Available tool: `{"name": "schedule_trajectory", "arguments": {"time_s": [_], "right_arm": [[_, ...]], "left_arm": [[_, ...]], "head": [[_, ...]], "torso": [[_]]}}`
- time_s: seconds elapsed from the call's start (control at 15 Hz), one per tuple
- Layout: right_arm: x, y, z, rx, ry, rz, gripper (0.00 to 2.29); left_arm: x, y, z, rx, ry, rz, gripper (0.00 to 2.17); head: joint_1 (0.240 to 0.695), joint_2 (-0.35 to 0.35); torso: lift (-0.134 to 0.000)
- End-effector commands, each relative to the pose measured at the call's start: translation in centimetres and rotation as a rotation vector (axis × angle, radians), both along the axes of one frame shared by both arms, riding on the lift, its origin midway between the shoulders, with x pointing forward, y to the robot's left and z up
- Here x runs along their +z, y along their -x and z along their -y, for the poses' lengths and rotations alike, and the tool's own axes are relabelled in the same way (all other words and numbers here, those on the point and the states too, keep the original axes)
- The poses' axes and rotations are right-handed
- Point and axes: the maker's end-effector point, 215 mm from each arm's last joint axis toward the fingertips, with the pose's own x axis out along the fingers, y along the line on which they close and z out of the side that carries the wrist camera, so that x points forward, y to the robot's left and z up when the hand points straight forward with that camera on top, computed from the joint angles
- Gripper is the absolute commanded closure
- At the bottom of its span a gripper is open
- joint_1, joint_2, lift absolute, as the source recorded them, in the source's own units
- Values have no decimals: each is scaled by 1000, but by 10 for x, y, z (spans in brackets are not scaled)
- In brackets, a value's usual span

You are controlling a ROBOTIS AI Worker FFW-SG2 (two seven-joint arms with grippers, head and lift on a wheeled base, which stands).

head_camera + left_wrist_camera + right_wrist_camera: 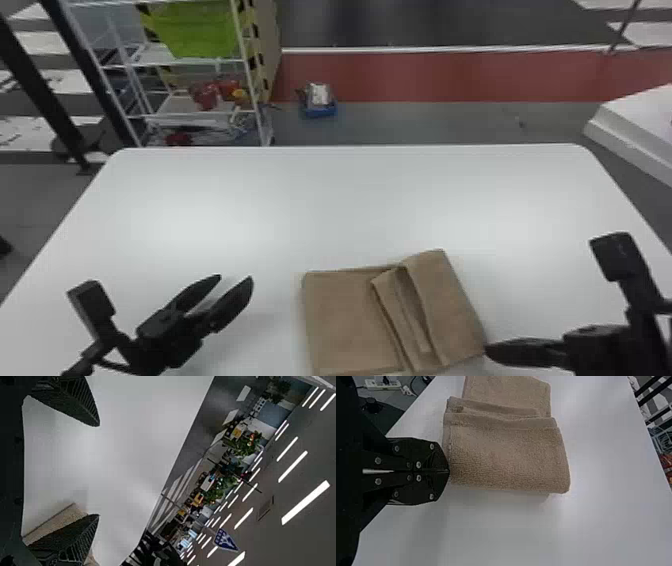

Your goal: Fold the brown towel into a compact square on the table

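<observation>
Right gripper [487,348]: pinched brown towel [350,320] at near right corner with closed fingers, bulk to left. Left gripper [235,278]: hung open, empty, apart from left edge.

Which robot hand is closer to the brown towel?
Right. The right gripper is at the right edge of the brown towel; the left gripper is off to its left, with bare table between.
</observation>
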Motion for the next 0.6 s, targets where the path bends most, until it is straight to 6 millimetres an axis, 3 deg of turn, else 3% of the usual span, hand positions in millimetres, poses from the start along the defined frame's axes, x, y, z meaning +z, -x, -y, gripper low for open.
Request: {"name": "schedule_trajectory", "arguments": {"time_s": [0.0, 0.53], "right_arm": [[-2, 4, -2, 6, -2, -7, 1868], [6, 14, -22, 48, -43, -1, 1868]], "left_arm": [[0, 0, 1, 0, 3, 1, 63], [0, 2, -4, 6, 2, -1, 63]], "head": [[695, 64], [695, 89]], "torso": [[-134], [-134]]}}
